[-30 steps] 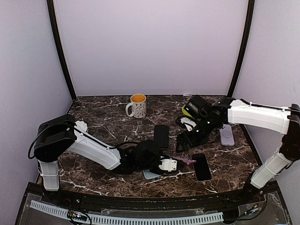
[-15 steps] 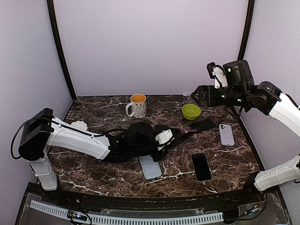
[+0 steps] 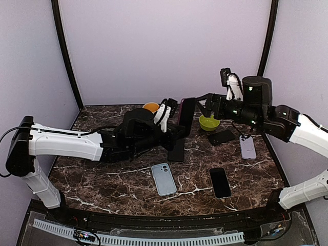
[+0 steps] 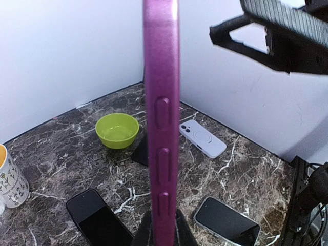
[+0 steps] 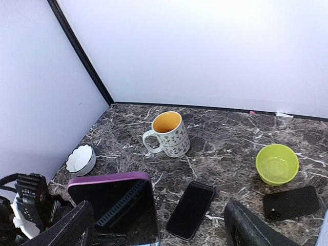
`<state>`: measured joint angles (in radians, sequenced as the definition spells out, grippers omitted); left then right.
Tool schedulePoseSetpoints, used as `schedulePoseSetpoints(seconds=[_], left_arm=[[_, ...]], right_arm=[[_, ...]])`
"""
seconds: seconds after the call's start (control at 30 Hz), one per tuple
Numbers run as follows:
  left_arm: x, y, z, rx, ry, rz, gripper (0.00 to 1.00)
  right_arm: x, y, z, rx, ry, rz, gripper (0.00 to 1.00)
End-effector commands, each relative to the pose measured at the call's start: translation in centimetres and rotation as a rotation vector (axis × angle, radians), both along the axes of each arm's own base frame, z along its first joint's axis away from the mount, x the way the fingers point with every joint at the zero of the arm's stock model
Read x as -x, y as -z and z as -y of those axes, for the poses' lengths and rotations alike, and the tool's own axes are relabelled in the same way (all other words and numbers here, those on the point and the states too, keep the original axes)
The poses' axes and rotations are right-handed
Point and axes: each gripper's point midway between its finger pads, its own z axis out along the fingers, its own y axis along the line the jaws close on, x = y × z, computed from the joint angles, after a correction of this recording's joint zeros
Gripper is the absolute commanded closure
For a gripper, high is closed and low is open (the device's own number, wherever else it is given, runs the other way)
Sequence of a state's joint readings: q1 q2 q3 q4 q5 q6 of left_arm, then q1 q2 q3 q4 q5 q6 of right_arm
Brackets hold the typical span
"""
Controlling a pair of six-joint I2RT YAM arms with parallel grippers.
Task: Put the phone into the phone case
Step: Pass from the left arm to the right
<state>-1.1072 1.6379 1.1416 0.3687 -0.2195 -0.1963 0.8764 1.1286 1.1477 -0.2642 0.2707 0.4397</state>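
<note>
I work in a lab test booth: plain lilac walls [image 3: 164,51] and black corner posts [image 3: 65,56] box in my dark marble bench [image 3: 92,174] on three sides.

Marble table [image 3: 102,169] carries mug [image 5: 169,134], green bowl [image 3: 208,122], black phone [image 3: 220,182] (screen up) and lilac case [image 3: 247,147].

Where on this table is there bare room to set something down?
Widest bare patch: the near left of the table, between the left arm and the pale blue phone. A smaller gap lies between that phone and the black phone right of it. It is crowded around the green bowl, black case and lilac case.
</note>
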Motion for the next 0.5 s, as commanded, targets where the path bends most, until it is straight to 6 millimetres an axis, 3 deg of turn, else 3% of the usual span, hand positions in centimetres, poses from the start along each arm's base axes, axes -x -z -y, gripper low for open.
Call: schedulePoseSetpoints(seconds=[0.0,0.2,0.47], left_arm=[[0.0,-6.8,-1.5,0.222,-0.042,0.003,1.0],[-0.1,-7.5,-2.3,0.273,-0.054,-0.007,1.0],[0.2,-7.9,-2.5,0.292,-0.044,0.019,1.0]], right_arm=[[0.7,-0.6,-3.4,-0.073,-0.064,0.037,0.11],[2.1,-0.1,-6.6,-0.084,-0.146,0.05,0.08],[0.1,2.5,-7.9,-0.013,-0.078,-0.022,0.02]])
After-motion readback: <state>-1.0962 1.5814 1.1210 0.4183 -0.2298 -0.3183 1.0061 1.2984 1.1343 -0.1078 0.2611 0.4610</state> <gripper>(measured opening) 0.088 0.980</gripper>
